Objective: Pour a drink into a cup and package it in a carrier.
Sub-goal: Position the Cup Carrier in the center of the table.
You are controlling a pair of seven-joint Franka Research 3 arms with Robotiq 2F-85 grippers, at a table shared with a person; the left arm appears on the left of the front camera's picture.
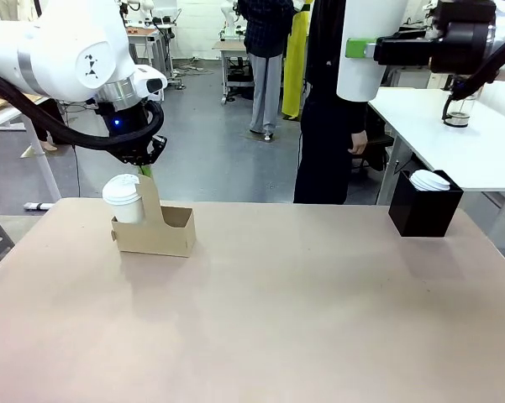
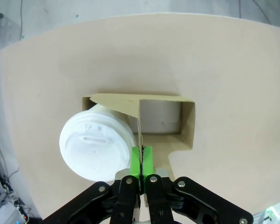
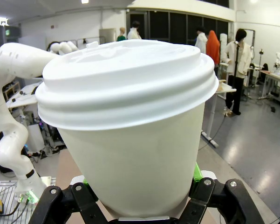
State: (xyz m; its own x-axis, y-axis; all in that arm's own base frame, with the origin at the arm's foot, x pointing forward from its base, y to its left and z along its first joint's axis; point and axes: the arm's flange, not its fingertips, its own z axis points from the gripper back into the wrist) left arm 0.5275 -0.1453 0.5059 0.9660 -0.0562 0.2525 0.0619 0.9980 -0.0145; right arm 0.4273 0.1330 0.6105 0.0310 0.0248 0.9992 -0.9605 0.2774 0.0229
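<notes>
The brown cardboard carrier [image 1: 164, 231] [image 2: 186, 126] stands on the table at the far left. My left gripper [image 1: 144, 164] [image 2: 141, 161] is shut from above on its upright handle panel. A shorter white lidded cup [image 1: 122, 195] [image 2: 95, 144] sits in the carrier's left slot, and the slot beside it is empty. High at the right, my right gripper [image 1: 361, 48] [image 3: 140, 205] is shut on the tall white cup [image 1: 370, 42] [image 3: 130, 140], held upright in the air with a white lid on it. The drink is hidden.
A black box [image 1: 424, 206] holding white lids stands at the table's far right corner. A person in dark clothes [image 1: 328, 126] stands just beyond the far edge. A white side table [image 1: 462, 143] with a glass jug [image 1: 460, 113] lies behind at the right. The tan tabletop [image 1: 277, 319] stretches wide in front.
</notes>
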